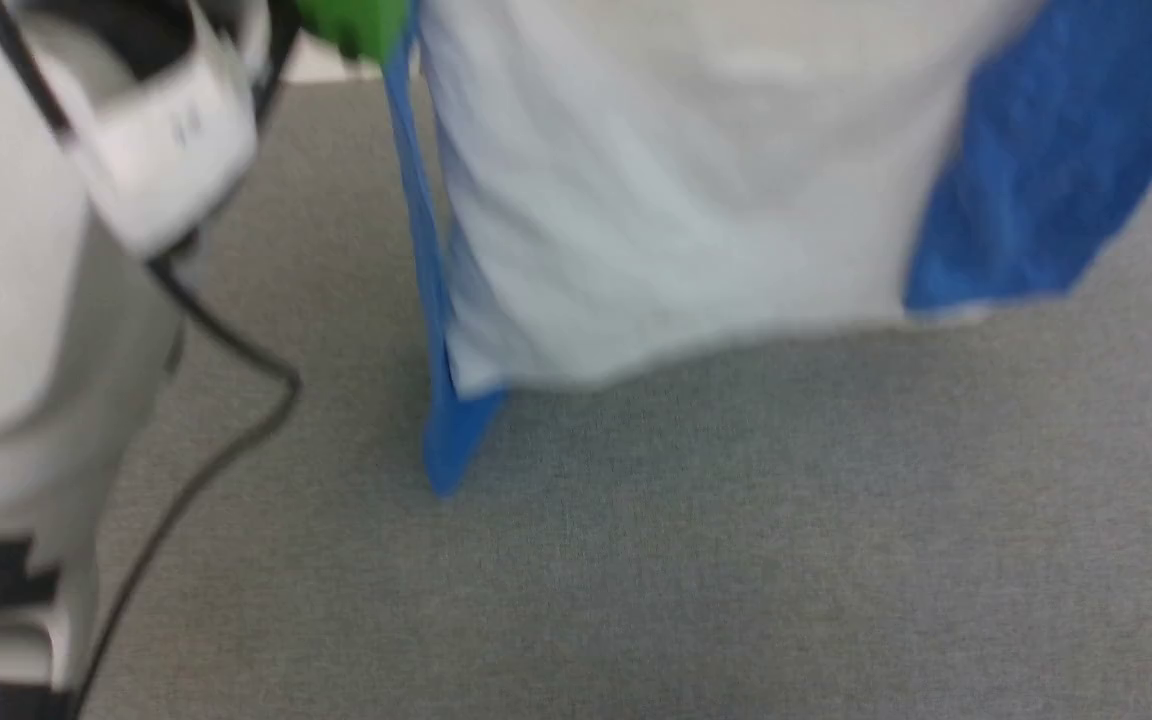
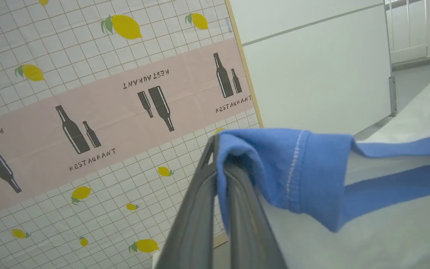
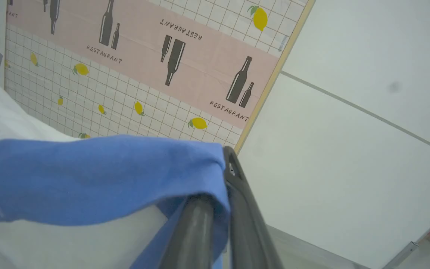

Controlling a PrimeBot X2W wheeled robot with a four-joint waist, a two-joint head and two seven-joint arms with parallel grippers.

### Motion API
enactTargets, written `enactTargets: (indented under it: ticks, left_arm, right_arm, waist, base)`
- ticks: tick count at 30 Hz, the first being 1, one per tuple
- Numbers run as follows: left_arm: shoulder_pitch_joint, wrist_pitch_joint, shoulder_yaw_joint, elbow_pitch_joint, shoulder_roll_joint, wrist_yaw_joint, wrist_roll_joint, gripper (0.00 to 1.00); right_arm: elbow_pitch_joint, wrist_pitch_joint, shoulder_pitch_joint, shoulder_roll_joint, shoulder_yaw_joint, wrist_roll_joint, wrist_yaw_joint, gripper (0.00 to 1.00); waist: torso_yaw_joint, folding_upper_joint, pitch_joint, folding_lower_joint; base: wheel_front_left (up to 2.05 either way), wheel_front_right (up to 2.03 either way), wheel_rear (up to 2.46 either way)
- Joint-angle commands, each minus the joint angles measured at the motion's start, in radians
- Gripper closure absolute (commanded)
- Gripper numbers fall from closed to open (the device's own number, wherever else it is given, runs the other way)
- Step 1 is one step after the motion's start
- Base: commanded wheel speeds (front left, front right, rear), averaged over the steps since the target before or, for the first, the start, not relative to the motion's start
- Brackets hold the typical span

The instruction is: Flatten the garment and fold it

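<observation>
The garment (image 1: 676,190), white with bright blue sleeves, hangs in the air above the grey carpet, its lower hem free and one blue sleeve dangling at the left. In the left wrist view my left gripper (image 2: 220,149) is shut on a fold of the garment's blue cloth (image 2: 286,168), which drapes off to the right. In the right wrist view my right gripper (image 3: 225,157) is shut on the garment's blue cloth (image 3: 99,175), which stretches away to the left. The shirt's upper part is out of the head view.
Grey carpet floor (image 1: 736,560) lies below the shirt. My pale body and a black cable (image 1: 206,440) fill the left side. A green object (image 1: 356,25) sits at the top. A lemon-and-bottle patterned panel (image 2: 88,112) and white wall (image 3: 349,130) stand ahead.
</observation>
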Motion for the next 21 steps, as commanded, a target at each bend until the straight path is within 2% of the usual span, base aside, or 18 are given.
enactTargets:
  ticks: [1,6,12,16,21]
  left_arm:
    - [-0.064,-0.004,0.001,0.035,-0.006,-0.006,0.023,1.0]
    - [-0.276,-0.042,-0.01,0.203,-0.014,-0.01,0.118,1.0]
    - [-0.461,-0.169,0.0,0.37,-0.056,0.045,0.199,1.0]
    - [-0.533,-0.274,-0.009,0.454,-0.081,0.073,0.237,1.0]
    - [-0.549,-0.416,-0.038,0.527,-0.088,0.073,0.267,1.0]
  right_arm:
    - [0.035,-0.019,-0.061,-0.011,0.02,-0.012,-0.002,1.0]
    - [0.219,-0.078,-0.292,-0.014,0.095,-0.069,-0.002,1.0]
    - [0.432,-0.178,-0.524,-0.002,0.17,-0.183,-0.002,1.0]
    - [0.545,-0.253,-0.611,0.013,0.207,-0.245,-0.002,1.0]
    - [0.653,-0.326,-0.638,0.032,0.226,-0.279,-0.002,1.0]
  waist:
    - [-0.012,-0.0001,0.13,0.0]
    - [-0.018,-0.0001,0.256,0.0]
    - [-0.008,-0.0001,0.364,0.0]
    - [0.0,-0.0001,0.424,0.0]
    - [0.005,-0.0001,0.49,0.0]
  base:
    - [0.0,0.0,0.0]
    - [0.0,0.0,0.0]
    - [0.0,0.0,0.0]
    - [0.0,0.0,0.0]
    - [0.0,0.0,0.0]
